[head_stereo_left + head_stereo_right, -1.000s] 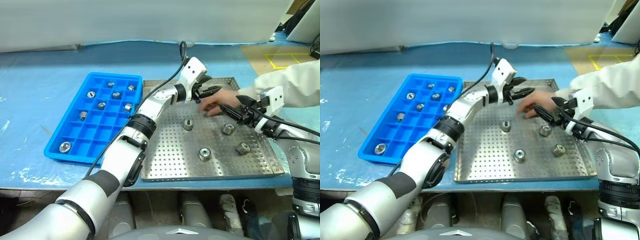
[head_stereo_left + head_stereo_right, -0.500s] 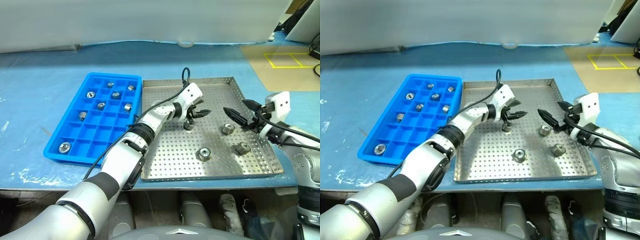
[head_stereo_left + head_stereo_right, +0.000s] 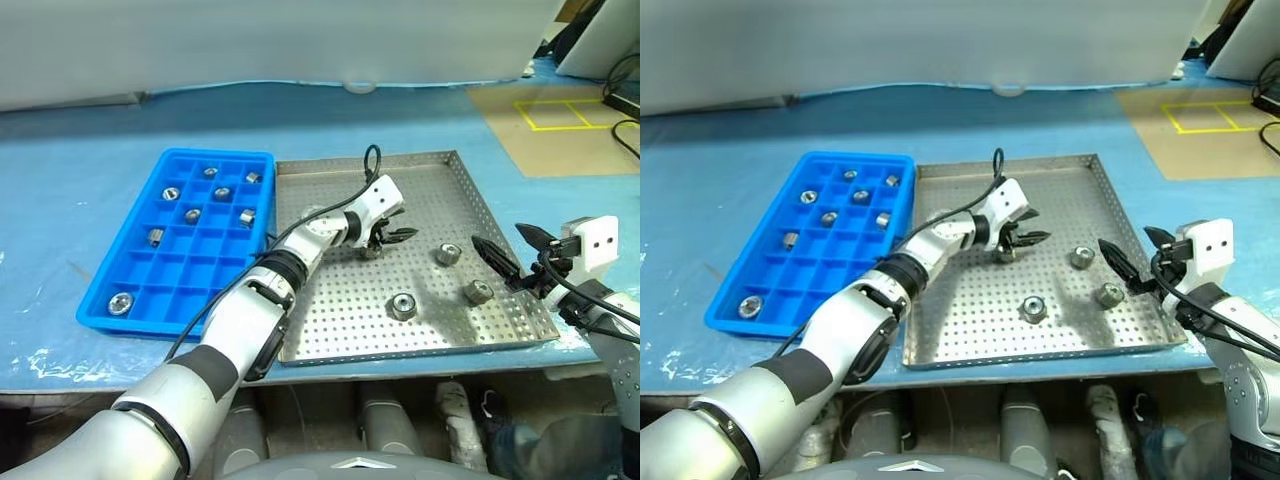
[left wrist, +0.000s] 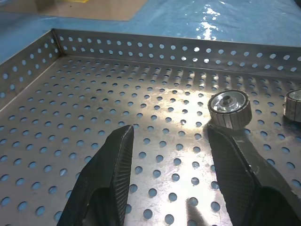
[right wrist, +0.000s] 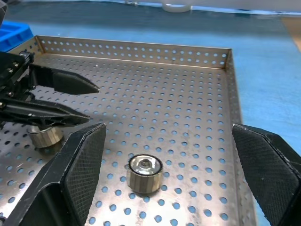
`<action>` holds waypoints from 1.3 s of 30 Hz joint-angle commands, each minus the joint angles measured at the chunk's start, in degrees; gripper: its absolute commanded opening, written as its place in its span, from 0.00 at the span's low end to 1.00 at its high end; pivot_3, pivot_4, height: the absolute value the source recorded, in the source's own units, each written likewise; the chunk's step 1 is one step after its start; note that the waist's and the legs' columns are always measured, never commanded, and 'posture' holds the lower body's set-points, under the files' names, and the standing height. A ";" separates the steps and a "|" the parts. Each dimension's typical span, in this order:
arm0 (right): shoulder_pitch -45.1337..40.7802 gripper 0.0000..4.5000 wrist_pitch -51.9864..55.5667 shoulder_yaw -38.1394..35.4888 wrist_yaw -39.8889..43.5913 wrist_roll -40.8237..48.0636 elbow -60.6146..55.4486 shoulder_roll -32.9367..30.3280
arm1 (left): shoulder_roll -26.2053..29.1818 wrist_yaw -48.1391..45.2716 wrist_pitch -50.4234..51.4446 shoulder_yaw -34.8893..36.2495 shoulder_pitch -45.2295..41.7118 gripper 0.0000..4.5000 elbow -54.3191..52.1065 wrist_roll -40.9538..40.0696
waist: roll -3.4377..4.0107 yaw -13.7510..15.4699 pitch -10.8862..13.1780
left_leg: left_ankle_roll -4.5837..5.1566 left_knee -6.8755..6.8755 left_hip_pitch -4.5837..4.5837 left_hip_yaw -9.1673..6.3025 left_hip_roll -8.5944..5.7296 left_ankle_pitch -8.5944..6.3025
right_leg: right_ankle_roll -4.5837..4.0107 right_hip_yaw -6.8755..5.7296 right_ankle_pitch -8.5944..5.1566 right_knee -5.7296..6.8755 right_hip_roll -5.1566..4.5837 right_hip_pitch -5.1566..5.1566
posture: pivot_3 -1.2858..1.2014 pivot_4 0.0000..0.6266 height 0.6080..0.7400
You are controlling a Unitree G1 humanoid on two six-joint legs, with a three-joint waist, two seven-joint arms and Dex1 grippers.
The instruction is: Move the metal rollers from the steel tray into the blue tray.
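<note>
Writing: none can be read on any tray, roller or pincer.
Worktop (image 3: 60, 200): covered in blue sheeting; it carries both trays side by side.
Right pincer (image 3: 514, 250): at the right edge of the steel tray, its two black fingers spread wide, holding nothing and touching nothing.
Steel tray (image 3: 440, 190): perforated floor, low rim, on the right half of the worktop, its left edge just beside the blue tray.
Nearest roller (image 3: 403, 305): lies on the steel tray's near middle, well apart from both pincers.
Right-hand rollers: one (image 3: 477, 291) just beside the right pincer's left finger, apart from it; another (image 3: 447, 253) a little farther in, seen in the right wrist view between that pincer's fingers and ahead of them (image 5: 145, 173).
Left pincer (image 3: 384, 236): low over the middle of the steel tray, pointing right, fingers parted with an empty gap between them; it grips nothing.
Roller by the left pincer (image 3: 369, 249): stands on the tray floor right under the fingers; whether they touch it I cannot tell.
Blue tray (image 3: 120, 265): left of the steel tray, a grid of square compartments.
Rollers in the blue tray: one (image 3: 120, 303) in a near left compartment, one (image 3: 156, 236) midway, six more in the far rows, such as (image 3: 222, 193).
</note>
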 commanded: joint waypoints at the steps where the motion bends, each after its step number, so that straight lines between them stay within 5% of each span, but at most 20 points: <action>1: -1.70 1.00 -0.90 -0.26 -0.53 0.40 -1.33 -0.22 | -3.33 -0.52 -0.53 0.69 0.13 0.58 -1.94 -0.39 | 0.00 -0.60 0.00 | 0.00 0.00 0.00 0.00 0.00 0.00 | 0.01 0.00 0.00 0.00 0.00 -0.01 | 0.27 0.24 1.00; 13: 3.39 1.00 -0.05 -2.97 -4.09 1.55 -7.96 1.22 | -6.56 -0.60 -0.90 0.93 -2.02 0.58 -0.69 -0.58 | 0.01 -2.10 -0.01 | 0.09 0.02 -0.05 0.02 -0.01 -0.09 | 0.03 -0.01 0.00 -0.08 -0.01 0.03 | 0.23 0.24 1.00; 27: 5.62 1.00 -0.80 -0.45 -7.42 0.48 -10.69 4.14 | -5.18 0.04 -1.18 2.10 -2.40 0.58 -1.23 -1.10 | 0.00 -9.19 0.00 | 0.17 0.27 -0.22 -0.04 -0.09 -0.28 | 0.30 -0.01 -0.16 -0.09 -0.08 0.02 | 0.22 0.24 1.00; 39: -3.70 1.00 -2.54 6.88 -1.97 -2.16 0.20 1.69 | 7.36 2.62 12.39 4.38 12.51 0.58 -30.69 -3.02 | 0.01 -10.34 -0.01 | 0.22 0.57 -0.22 -0.18 -0.04 -0.37 | 0.28 -0.12 -0.14 -0.06 -0.09 0.18 | 0.30 0.24 1.00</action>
